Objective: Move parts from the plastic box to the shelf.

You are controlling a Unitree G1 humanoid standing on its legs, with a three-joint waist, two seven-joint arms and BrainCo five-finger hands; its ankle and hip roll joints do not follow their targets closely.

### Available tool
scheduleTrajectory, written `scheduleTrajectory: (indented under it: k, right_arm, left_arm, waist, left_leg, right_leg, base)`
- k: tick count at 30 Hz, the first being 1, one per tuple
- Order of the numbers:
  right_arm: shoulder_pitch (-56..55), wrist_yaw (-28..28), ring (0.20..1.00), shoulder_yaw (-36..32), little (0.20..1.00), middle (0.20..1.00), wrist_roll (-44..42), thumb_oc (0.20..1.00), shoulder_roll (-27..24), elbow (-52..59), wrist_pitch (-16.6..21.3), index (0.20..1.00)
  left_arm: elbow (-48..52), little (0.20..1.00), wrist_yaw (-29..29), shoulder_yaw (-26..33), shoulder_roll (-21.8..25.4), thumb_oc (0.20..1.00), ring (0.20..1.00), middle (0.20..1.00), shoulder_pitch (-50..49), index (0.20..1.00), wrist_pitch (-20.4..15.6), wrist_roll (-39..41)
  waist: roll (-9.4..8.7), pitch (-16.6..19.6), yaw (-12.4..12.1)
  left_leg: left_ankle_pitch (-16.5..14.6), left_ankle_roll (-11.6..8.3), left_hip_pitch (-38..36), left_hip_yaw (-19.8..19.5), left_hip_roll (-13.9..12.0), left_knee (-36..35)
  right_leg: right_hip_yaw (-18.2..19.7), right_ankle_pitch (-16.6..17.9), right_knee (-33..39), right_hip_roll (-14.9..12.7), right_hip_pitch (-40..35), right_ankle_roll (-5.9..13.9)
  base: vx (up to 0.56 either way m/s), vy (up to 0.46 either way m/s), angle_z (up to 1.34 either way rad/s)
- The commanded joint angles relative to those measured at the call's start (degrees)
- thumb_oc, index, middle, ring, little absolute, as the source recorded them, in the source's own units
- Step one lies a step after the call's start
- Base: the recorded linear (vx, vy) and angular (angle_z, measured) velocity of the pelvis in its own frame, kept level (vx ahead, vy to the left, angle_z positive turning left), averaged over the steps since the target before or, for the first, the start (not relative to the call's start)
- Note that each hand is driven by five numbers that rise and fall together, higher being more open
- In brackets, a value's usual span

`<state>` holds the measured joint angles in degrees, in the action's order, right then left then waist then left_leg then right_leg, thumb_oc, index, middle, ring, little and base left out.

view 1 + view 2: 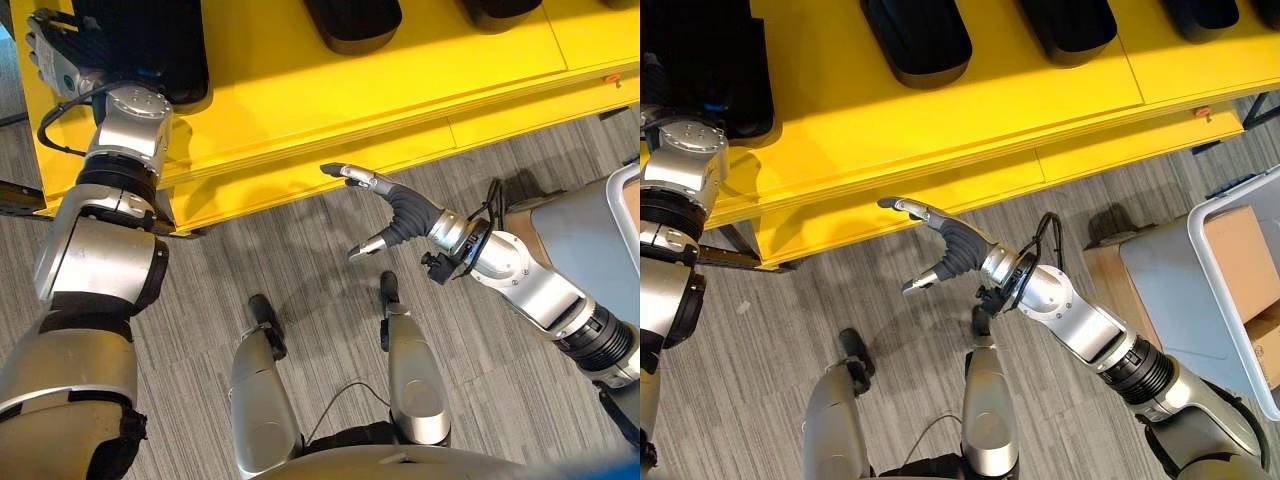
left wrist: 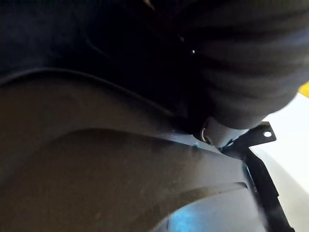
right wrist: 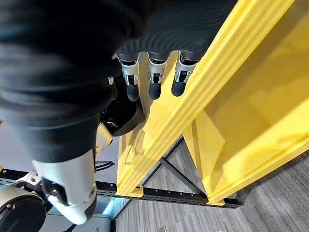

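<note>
Grey striped carpet (image 1: 300, 250) lies below a bright yellow shelf (image 1: 400, 70). On the shelf stand black moulded parts (image 1: 917, 38) with smooth rounded ends, in a row. My left hand (image 1: 55, 50) rests on the leftmost part (image 1: 150, 40); its grip I cannot tell. My right hand (image 1: 940, 250) hovers over the carpet near the shelf edge, fingers loosely spread and empty. A white plastic box (image 1: 1230, 270) (cardboard inside) is at my right.
</note>
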<state>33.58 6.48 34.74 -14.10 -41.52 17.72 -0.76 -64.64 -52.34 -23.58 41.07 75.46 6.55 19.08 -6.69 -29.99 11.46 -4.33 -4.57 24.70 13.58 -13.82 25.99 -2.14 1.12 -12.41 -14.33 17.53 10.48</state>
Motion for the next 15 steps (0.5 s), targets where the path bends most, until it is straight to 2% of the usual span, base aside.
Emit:
scheduleTrajectory:
  k: [1,12,15]
  right_arm:
    - [0.3,-1.4,1.0,-4.0,1.0,1.0,-0.2,1.0,-0.5,1.7,3.3,1.0]
    - [0.2,-1.0,1.0,-5.4,1.0,1.0,-1.4,1.0,-2.1,2.3,2.5,1.0]
    - [-0.2,-1.0,1.0,-5.5,1.0,1.0,-1.7,1.0,-2.6,2.2,3.2,1.0]
  left_arm:
    - [0.2,0.2,-0.5,0.2,5.6,0.2,0.2,0.2,5.1,0.2,-3.3,0.3]
    - [-0.2,0.2,-2.3,1.0,4.3,0.2,0.2,0.2,5.8,0.2,-5.9,5.8]
    - [0.0,0.2,-2.5,0.9,4.2,0.2,0.2,0.2,5.6,0.2,-5.3,3.4]
  waist:
    - [-1.52,0.4,-0.3]
    - [-2.02,0.2,0.6]
    - [-2.46,0.2,0.8]
  left_leg:
    - [-6.9,0.93,-5.4,2.2,2.2,1.3]
    - [-7.3,1.16,-5.1,3.2,1.9,2.0]
    - [-7.4,1.23,-5.1,3.5,1.6,2.2]
  right_leg:
    - [0.8,-3.4,-4.6,1.7,0.0,-0.47]
    - [1.2,-3.3,-5.3,2.1,1.0,-1.09]
    - [1.2,-3.3,-5.6,2.3,1.1,-1.24]
  base:
    - [0.0,0.0,0.0]
    - [0.0,0.0,0.0]
    - [0.01,-0.008,-0.01]
